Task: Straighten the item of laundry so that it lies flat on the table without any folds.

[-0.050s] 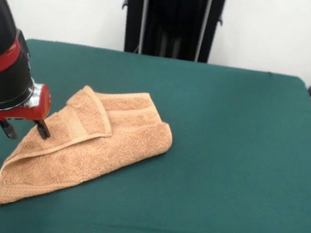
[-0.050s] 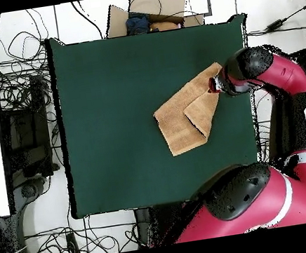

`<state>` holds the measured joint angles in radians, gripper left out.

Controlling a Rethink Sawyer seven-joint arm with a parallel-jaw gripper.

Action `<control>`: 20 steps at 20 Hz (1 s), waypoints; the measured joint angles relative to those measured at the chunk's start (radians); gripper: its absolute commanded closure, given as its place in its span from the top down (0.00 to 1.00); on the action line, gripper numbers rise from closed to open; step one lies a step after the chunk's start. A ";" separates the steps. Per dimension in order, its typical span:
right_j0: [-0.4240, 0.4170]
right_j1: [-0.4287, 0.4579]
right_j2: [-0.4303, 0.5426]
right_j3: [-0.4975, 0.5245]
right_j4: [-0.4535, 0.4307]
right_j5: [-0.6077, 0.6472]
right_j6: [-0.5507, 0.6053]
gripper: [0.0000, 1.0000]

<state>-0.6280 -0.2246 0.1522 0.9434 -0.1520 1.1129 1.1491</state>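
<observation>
Folded terry towel point(image 1: 85, 144) lay toward the green desk's point(image 1: 228, 132) eight o'clock in the front view. Pincer point(image 1: 25, 129) spread open, one tip hovering above the folded-over flap. Best to pinch only that top layer, then drag outward.

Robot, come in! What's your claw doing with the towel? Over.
Claw open, one fingertip at towel's edge. Towel still folded over itself, not flat. Nothing else on the table. Over.
</observation>
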 measured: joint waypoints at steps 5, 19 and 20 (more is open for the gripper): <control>0.006 -0.030 -0.001 0.031 0.000 0.000 0.000 1.00; 0.211 -0.276 -0.044 0.288 0.000 -0.115 0.002 1.00; 0.223 -0.287 -0.044 0.315 0.000 -0.171 0.002 1.00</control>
<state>-0.4049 -0.5116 0.1085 1.2579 -0.1518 0.9418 1.1510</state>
